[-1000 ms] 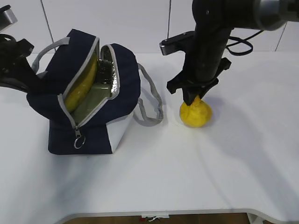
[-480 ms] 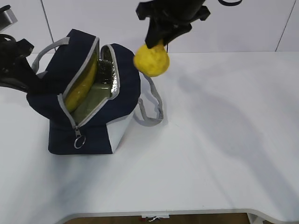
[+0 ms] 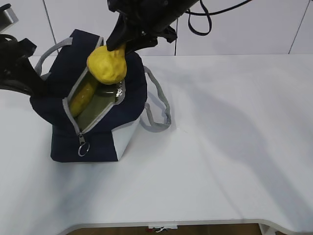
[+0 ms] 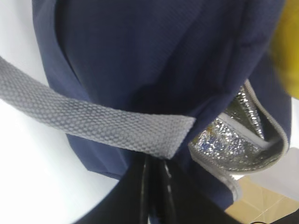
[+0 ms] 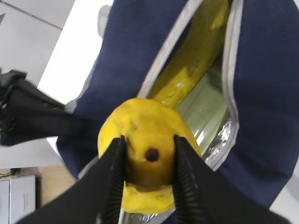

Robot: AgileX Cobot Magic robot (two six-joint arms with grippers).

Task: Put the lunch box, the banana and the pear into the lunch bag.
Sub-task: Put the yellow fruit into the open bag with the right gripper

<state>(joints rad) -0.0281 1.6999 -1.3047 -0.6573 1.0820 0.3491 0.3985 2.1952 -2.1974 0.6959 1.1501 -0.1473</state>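
Above the open lunch bag [image 3: 105, 125], the right gripper [image 5: 148, 179] pinches the pear [image 3: 107, 64] by its neck; the banana [image 3: 82, 95] and lunch box [image 3: 102, 104] lie inside, while the left gripper [image 4: 154, 186], pressed together, clamps the bag's fabric.

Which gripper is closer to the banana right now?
Left. The right gripper holds the pear above the open bag; the left gripper pinches the bag's outer flap.
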